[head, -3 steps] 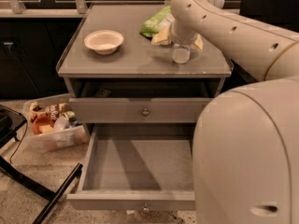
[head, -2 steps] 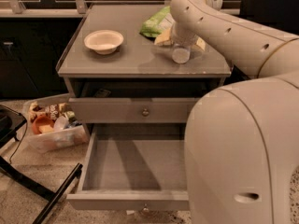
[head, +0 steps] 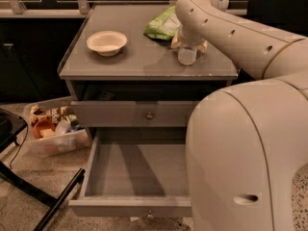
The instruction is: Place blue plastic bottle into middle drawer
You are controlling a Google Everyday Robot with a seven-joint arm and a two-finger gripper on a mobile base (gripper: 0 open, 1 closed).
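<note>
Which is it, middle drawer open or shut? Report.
Open: the middle drawer is pulled out, grey floor showing. The gripper is at the blue plastic bottle on the cabinet top.

The arm's shell was smooth, faintly glossy cream plastic, and its gripper [head: 188,43] sat over the clear blue plastic bottle [head: 187,57] on the cabinet top. The middle drawer [head: 139,170] looked matt grey, with a shiny metal knob [head: 150,216]. The green snack bag [head: 162,25] was crinkly.

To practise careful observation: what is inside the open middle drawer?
Only bare grey floor shows in the middle drawer; its right end is covered by the robot's body. The hand is over the cabinet top, at the blue plastic bottle.
</note>
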